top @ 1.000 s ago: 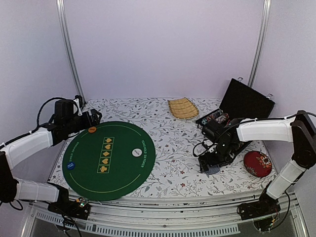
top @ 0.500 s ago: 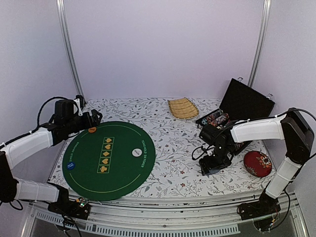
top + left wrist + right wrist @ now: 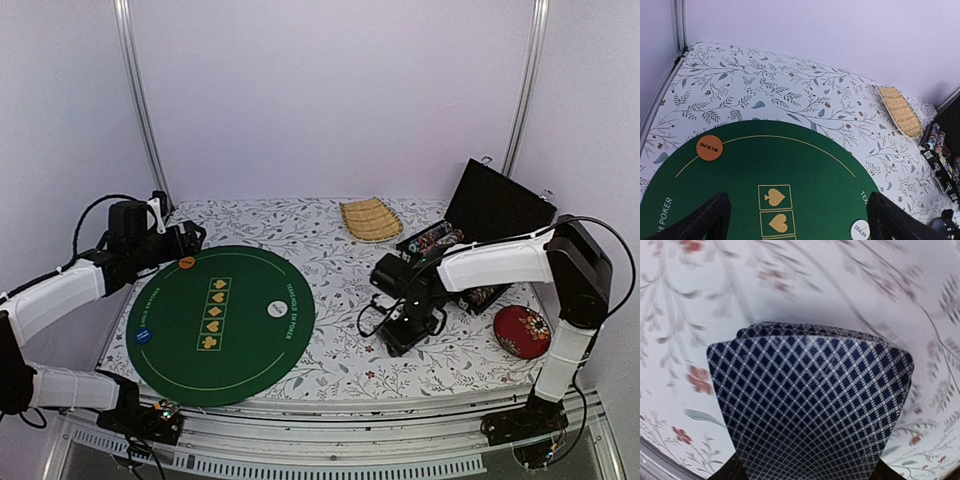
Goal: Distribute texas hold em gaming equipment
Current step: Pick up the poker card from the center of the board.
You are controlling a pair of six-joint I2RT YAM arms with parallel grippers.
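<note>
Top external: high, behind the arm bases, looking down and forward over the whole floral tablecloth [image 3: 340, 290].
Left wrist: low at the left edge, facing across the green poker mat [image 3: 805, 165] toward the woven tray [image 3: 900, 112]; the overhead view shares both.
Right wrist: very close; a stack of playing cards [image 3: 810, 405] fills the view, with blurred cloth behind.

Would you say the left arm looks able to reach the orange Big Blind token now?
Probably yes: the left tool hangs open well above the mat, still short of the orange token, with nothing between them.
</note>
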